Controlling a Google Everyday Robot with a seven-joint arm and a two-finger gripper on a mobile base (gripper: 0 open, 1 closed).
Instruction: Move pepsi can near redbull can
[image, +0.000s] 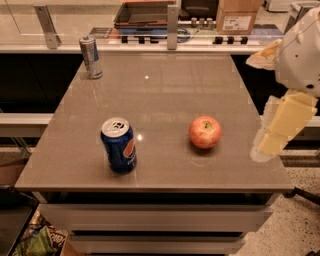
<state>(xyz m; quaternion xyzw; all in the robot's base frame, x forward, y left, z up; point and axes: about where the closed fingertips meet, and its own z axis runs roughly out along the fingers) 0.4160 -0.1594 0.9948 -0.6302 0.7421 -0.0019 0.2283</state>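
The pepsi can (119, 145), dark blue with a red-white logo and silver top, stands upright at the front left of the grey table (160, 95). The redbull can (91, 57), slim and silver-blue, stands upright at the table's far left corner, well apart from the pepsi can. My gripper (272, 137), cream-coloured on a white arm (302, 50), hangs at the table's right edge. It is far to the right of the pepsi can and holds nothing that I can see.
A red apple (205, 132) sits on the table right of centre, between the pepsi can and my gripper. A counter with a dark tray (145, 12) and a cardboard box (239, 16) runs behind the table. A bag (42, 240) lies on the floor at front left.
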